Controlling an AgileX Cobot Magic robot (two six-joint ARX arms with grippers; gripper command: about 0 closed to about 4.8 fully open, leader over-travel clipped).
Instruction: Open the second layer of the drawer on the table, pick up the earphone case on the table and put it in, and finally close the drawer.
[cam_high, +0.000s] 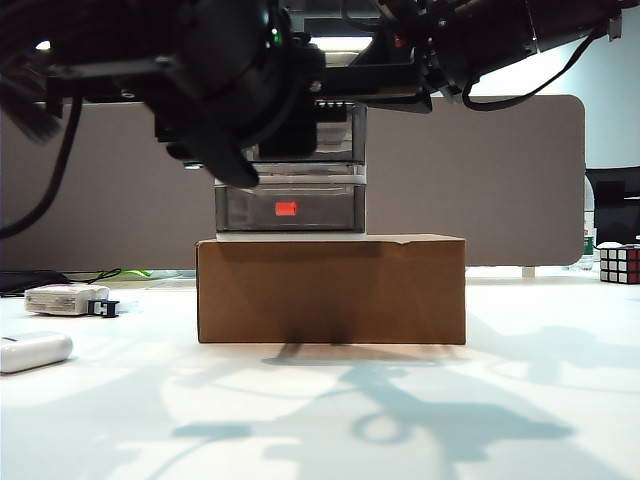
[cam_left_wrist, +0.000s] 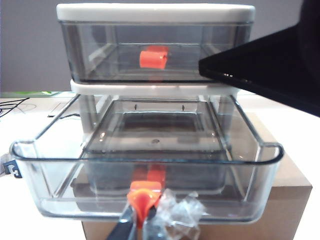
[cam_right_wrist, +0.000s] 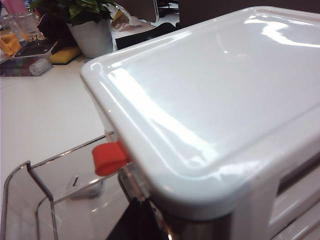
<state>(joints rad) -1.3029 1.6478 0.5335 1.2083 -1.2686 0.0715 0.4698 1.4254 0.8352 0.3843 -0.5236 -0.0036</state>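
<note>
The drawer (cam_left_wrist: 155, 12) cabinet stands on a brown cardboard box (cam_high: 330, 290). Its second layer (cam_left_wrist: 145, 165) is pulled well out toward the left wrist camera and holds nothing. My left gripper (cam_left_wrist: 142, 214) is shut on that tier's orange-red handle (cam_left_wrist: 145, 196). In the exterior view this arm is a dark blur (cam_high: 225, 110) in front of the cabinet's upper tiers. The right gripper (cam_right_wrist: 146, 220) shows only as a dark shape close under the cabinet's white top (cam_right_wrist: 215, 85), jaws unclear. The glossy white earphone case (cam_high: 30, 351) lies on the table (cam_high: 320, 420) at the far left, away from both grippers.
A whitish block with a blue piece (cam_high: 66, 298) lies behind the case. A Rubik's cube (cam_high: 619, 263) sits at the far right. The right arm's black link (cam_left_wrist: 270, 65) crosses in front of the top tier. A potted plant (cam_right_wrist: 90, 30) stands beyond the cabinet.
</note>
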